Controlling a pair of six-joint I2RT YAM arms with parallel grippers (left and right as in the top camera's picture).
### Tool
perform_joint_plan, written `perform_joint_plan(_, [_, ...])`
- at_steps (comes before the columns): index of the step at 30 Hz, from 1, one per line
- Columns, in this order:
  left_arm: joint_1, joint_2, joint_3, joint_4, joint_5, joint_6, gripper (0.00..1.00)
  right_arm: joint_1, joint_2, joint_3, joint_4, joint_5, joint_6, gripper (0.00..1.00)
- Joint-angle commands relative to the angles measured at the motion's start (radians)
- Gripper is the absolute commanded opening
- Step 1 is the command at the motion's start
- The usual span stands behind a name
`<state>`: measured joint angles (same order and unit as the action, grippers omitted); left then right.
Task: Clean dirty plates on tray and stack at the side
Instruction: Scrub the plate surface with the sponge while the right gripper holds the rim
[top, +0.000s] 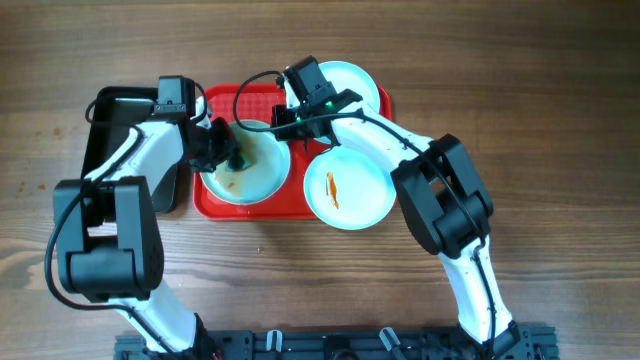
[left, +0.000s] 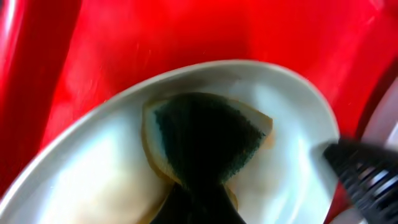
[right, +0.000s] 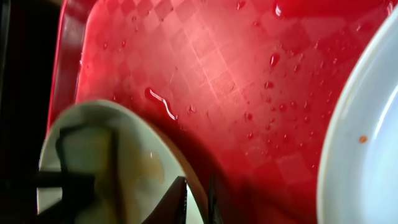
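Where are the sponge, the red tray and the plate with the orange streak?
sponge (left: 205, 134): left wrist view, its green scrubbing face.
red tray (right: 205, 68): right wrist view, bare wet floor.
plate with the orange streak (top: 352, 190): overhead view, its middle.

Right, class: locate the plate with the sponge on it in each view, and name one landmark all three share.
Overhead: plate at the left end of the red tray, under the left gripper.
Left wrist: plate fills the lower middle, sponge on it.
Right wrist: plate in the lower left corner.
Shared landmark: the red tray beneath it.
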<state>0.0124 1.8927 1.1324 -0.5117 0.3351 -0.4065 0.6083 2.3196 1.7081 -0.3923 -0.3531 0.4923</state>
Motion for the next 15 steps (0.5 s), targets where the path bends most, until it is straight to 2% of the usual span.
perform_joint_plan(1, [-0.009,0.025,-0.012,0.085,-0.022,0.063,0.04,0.018,0.039,0.023,-0.045,-0.040,0.004,0.17])
perform_joint_plan(6, [-0.009,0.025,-0.012,0.140,-0.029,0.062,0.04,0.019,0.039,0.070,-0.164,-0.071,0.007,0.30])
perform_joint_plan(11, [-0.002,0.025,-0.003,0.137,-0.061,0.058,0.04,0.019,0.039,0.070,-0.297,-0.074,0.110,0.29])
perform_joint_plan(13, [0.004,0.025,0.013,0.126,-0.060,0.058,0.04,0.023,0.043,0.068,-0.328,-0.048,0.173,0.20])
perform_joint_plan(15, [0.006,0.025,0.036,0.099,-0.061,0.059,0.04,0.023,0.050,0.060,-0.325,-0.027,0.208,0.04])
